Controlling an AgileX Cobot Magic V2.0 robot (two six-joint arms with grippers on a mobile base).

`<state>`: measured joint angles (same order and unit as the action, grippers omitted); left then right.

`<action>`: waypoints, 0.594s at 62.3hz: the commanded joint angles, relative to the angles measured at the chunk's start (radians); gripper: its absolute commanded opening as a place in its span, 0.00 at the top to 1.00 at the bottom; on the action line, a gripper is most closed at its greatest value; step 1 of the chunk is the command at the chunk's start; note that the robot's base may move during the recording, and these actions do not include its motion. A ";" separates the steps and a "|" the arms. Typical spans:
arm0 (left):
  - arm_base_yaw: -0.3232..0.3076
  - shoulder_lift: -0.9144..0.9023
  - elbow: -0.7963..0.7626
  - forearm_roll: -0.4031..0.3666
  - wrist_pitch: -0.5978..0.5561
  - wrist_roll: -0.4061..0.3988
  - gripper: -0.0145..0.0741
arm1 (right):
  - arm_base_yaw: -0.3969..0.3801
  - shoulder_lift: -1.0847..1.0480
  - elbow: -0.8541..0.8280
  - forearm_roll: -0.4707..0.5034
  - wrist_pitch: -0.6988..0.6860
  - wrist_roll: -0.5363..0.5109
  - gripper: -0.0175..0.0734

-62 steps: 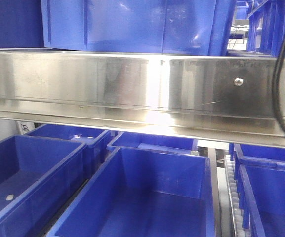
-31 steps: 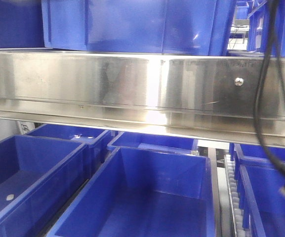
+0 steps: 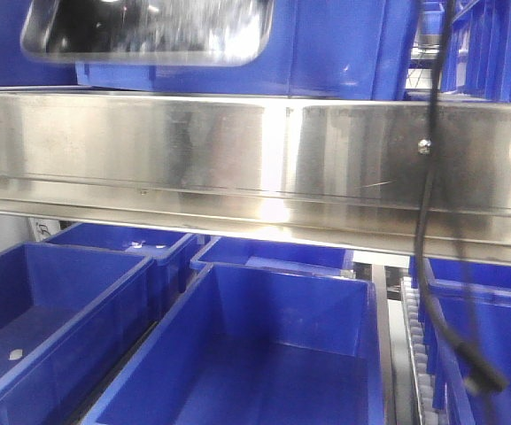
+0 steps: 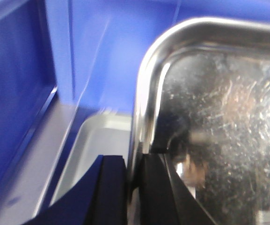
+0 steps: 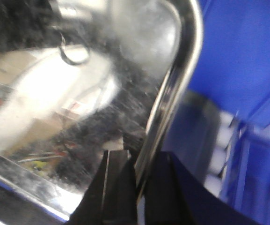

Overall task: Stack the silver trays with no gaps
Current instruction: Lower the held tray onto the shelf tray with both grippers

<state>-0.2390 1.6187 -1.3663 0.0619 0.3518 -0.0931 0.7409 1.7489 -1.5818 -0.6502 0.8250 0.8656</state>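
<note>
Both pairs of jaws are matte black, flat and wedge-shaped, with straight inner edges. A thin black cable (image 3: 421, 212) hangs on the right, ending in a thicker plug-like tip.

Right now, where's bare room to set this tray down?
The centre blue bin, below the steel rail, is bare inside; the left blue bin holds only a speck. Above the rail, upper bins crowd behind the silver tray.
</note>
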 commanded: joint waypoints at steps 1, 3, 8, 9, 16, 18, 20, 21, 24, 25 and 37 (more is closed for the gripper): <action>-0.023 -0.006 -0.017 -0.030 -0.022 -0.014 0.85 | 0.012 0.012 0.001 0.010 -0.138 -0.036 0.89; -0.023 -0.006 -0.017 -0.030 -0.022 -0.014 0.85 | 0.008 0.012 0.001 0.010 -0.143 -0.036 0.89; -0.023 -0.006 -0.017 -0.027 -0.017 -0.014 0.80 | 0.001 0.012 0.001 0.010 -0.169 -0.036 0.89; -0.023 -0.006 -0.017 -0.027 -0.017 -0.014 0.79 | -0.001 0.012 0.001 0.010 -0.174 -0.036 0.89; -0.023 -0.006 -0.019 -0.027 0.010 -0.014 0.62 | -0.001 0.012 0.001 0.010 -0.188 -0.036 0.89; -0.023 -0.006 -0.019 -0.027 0.014 -0.014 0.57 | -0.001 0.012 0.001 0.010 -0.188 -0.036 0.89; -0.023 -0.006 -0.019 -0.027 0.020 -0.014 0.54 | -0.001 0.012 0.001 0.010 -0.188 -0.036 0.89; -0.023 -0.006 -0.019 -0.027 0.025 -0.014 0.52 | -0.001 0.012 0.001 0.010 -0.188 -0.036 0.89; -0.023 -0.006 -0.019 -0.027 0.029 -0.014 0.49 | -0.001 0.012 0.001 0.010 -0.193 -0.036 0.89; -0.023 -0.006 -0.019 -0.027 0.032 -0.014 0.48 | -0.004 0.012 0.001 0.010 -0.196 -0.036 0.89; -0.023 -0.006 -0.021 -0.027 0.057 -0.014 0.48 | -0.010 0.012 0.001 0.010 -0.191 -0.036 0.79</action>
<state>-0.2406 1.6227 -1.3727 0.0670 0.4267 -0.1037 0.7235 1.7630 -1.5740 -0.6365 0.7305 0.8552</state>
